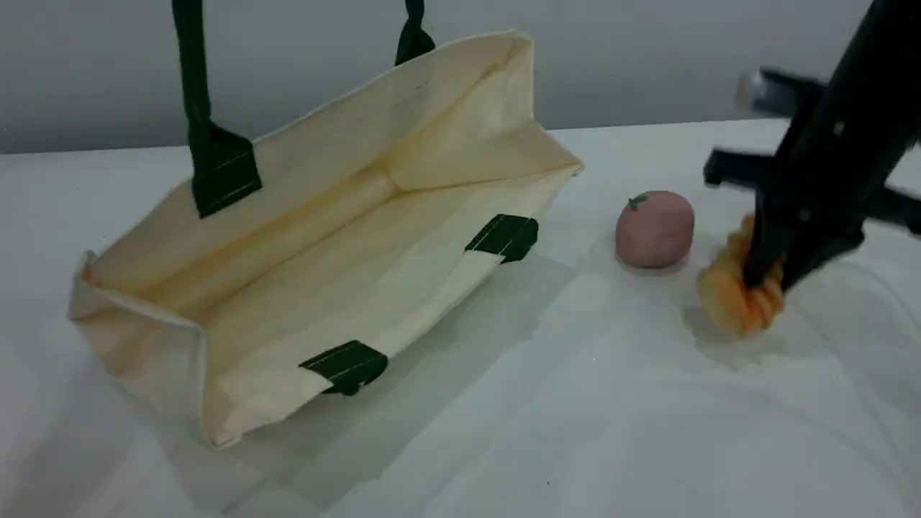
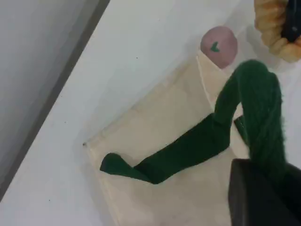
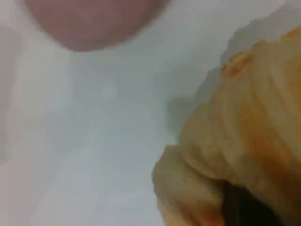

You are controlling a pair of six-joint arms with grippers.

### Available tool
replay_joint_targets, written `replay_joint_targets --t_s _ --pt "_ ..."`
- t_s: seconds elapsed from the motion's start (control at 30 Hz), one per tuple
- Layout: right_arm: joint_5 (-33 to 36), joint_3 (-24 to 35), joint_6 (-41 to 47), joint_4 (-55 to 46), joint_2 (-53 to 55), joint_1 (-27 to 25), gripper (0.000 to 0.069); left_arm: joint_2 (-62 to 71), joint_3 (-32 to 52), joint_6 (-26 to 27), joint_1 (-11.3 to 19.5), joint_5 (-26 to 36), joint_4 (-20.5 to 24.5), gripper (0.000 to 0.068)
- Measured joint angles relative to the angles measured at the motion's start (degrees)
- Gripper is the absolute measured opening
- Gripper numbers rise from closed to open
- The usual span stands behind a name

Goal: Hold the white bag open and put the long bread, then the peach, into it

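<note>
The white bag (image 1: 302,288) lay on its side on the table (image 1: 575,403), mouth gaping, one green handle (image 2: 254,113) pinched tight in the left gripper (image 2: 263,197). Well right of it, the right gripper (image 1: 766,277) was clamped around the long bread (image 1: 734,295), the peach (image 1: 655,229) just beside.

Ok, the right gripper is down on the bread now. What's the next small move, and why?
Probably lift the long bread straight up off the table. The right gripper looks closed around its middle, and the peach sits close beside it, so rising first should avoid knocking it. The white bag already lies open to the left, its handle held up by the left gripper, ready to receive it.
</note>
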Motion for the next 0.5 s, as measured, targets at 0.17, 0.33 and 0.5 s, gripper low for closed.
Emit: replay_joint_targets --t_s 0.17,0.33,0.5 --pt "0.6 0.4 -3.7 0.6 -7.1 0.1 0.0106 0.0 0.0 0.0 0.0 0.0 0.2 0.0101" --pt "-0.4 3.3 -7.9 3.3 -14.9 0.1 0.0106 0.0 0.0 0.0 0.0 0.0 0.3 0.0101" --pt "-2.4 8.2 -13.9 9.1 -22.8 2.5 0.0104 0.0 0.0 0.0 0.0 0.0 0.3 0.0101"
